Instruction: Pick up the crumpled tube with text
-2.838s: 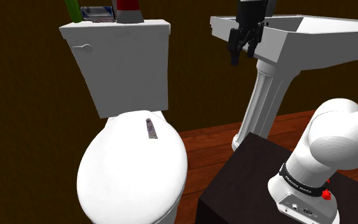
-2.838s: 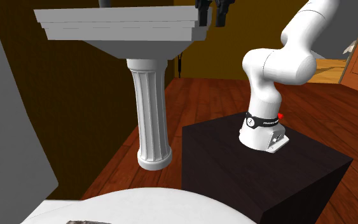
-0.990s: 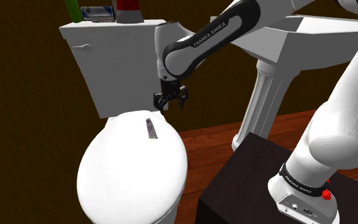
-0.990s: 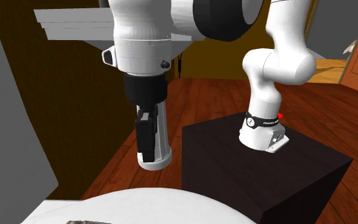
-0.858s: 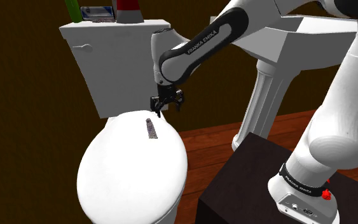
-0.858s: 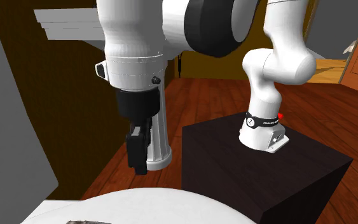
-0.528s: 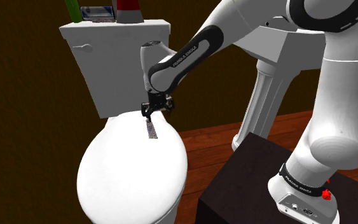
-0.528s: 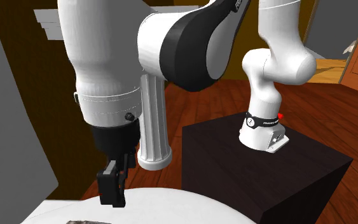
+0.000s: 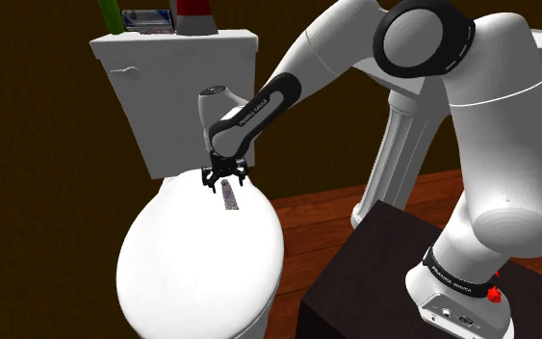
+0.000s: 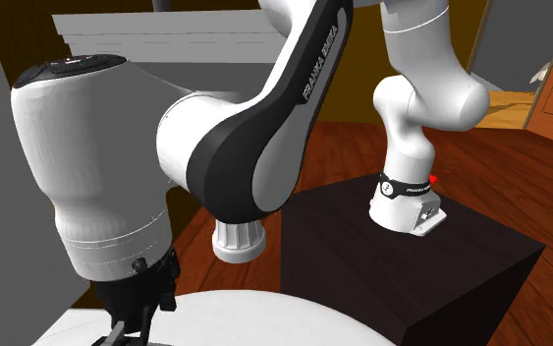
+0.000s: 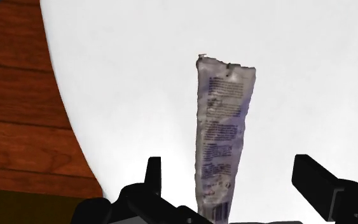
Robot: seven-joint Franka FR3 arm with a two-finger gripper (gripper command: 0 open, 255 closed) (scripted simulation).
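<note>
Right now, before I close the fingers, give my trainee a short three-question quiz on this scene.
1. True or false: the gripper is shut on the crumpled tube.
2. What does the tube lie on? A) a shelf B) the closed toilet lid C) a chair
3. Fill in: in the wrist view, the tube lies ___ the open fingers.
Key: 1 false; 2 B; 3 between.
</note>
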